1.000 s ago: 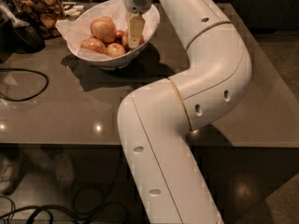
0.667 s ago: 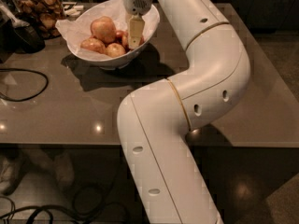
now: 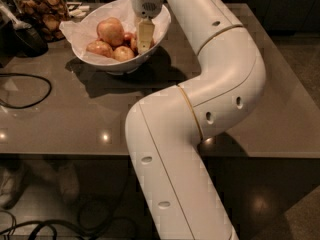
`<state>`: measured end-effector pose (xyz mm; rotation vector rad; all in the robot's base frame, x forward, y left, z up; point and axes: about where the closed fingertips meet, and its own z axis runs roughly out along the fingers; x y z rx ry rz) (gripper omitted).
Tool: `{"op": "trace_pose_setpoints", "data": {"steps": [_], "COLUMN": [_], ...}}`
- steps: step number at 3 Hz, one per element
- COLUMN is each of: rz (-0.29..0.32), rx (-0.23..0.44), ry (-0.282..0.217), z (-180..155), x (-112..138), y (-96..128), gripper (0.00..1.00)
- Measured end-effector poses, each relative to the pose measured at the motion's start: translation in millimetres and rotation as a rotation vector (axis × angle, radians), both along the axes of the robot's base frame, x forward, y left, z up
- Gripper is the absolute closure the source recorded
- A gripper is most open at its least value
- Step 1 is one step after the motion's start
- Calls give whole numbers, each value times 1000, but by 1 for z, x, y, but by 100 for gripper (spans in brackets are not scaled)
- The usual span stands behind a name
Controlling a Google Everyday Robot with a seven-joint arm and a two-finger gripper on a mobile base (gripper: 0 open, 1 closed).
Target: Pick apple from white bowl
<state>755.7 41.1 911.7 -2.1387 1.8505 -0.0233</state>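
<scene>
The gripper (image 3: pixel 143 38) is lowered into the deep, glossy white bowl (image 3: pixel 117 65) near the far left corner of the grey table (image 3: pixel 75 119), beside the round pinkish-red apple (image 3: pixel 133 44). Gripper closure cannot be determined. The apple is not yet lifted.

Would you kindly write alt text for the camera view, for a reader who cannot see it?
A white robot arm reaches across a grey table, its gripper inside a paper-lined white bowl, among several apples. A black cable lies on the table to the left.
</scene>
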Motion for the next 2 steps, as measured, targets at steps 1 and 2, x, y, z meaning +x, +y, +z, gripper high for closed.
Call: {"op": "trace_pose_setpoints", "data": {"steps": [1,2], "rz": [2,4], "rx": [-4,-2], "ry": [1,9], "z": [-3,-10], "x": [2,3], "y": [-2,-4], "gripper": [31,31]}}
